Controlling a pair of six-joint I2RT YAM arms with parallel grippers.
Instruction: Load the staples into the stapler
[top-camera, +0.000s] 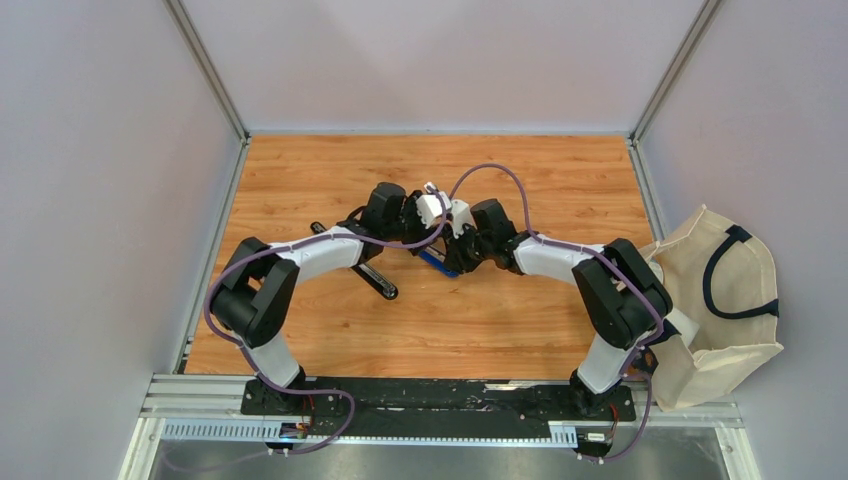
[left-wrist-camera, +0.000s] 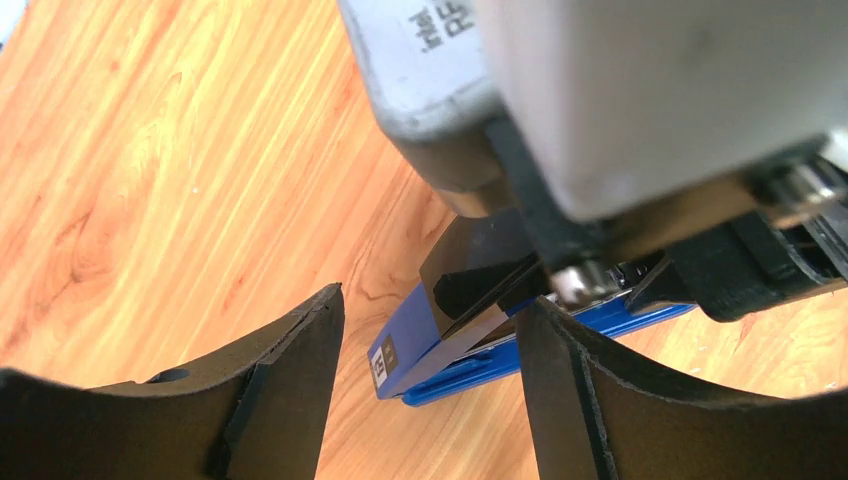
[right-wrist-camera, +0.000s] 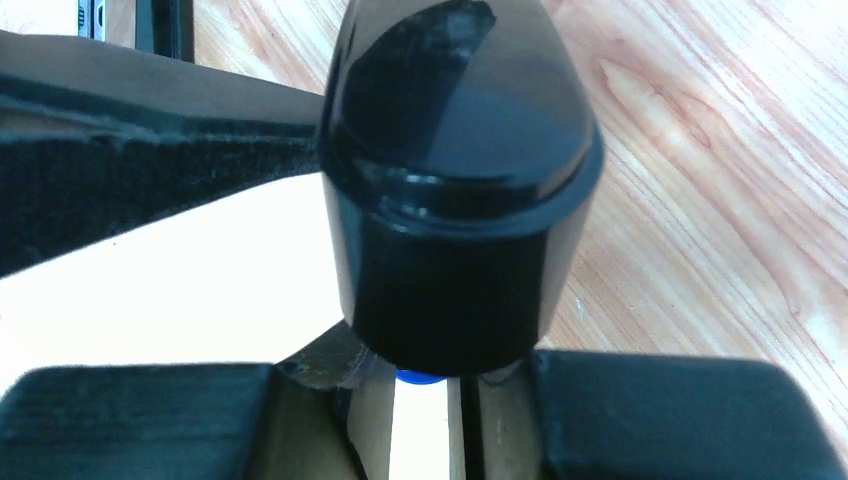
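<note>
The blue stapler (top-camera: 438, 262) lies mid-table, its black top raised off the silver track (left-wrist-camera: 470, 335). My left gripper (left-wrist-camera: 432, 300) is open. Its fingers straddle the stapler's front end, with the right finger (left-wrist-camera: 580, 400) close beside it. My right gripper (top-camera: 462, 248) comes down on the stapler from the other side. In its own view the right gripper (right-wrist-camera: 420, 385) is shut to a thin slit under the stapler's rounded black end (right-wrist-camera: 455, 190). A small shiny bit (left-wrist-camera: 578, 284) sits at its tips; I cannot tell whether that is the staples.
A long black bar-shaped object (top-camera: 368, 272) lies on the wooden table (top-camera: 330, 170), just left of the stapler under the left forearm. A beige cloth bag (top-camera: 725, 300) with dark handles hangs off the table's right edge. Grey walls enclose the back and sides.
</note>
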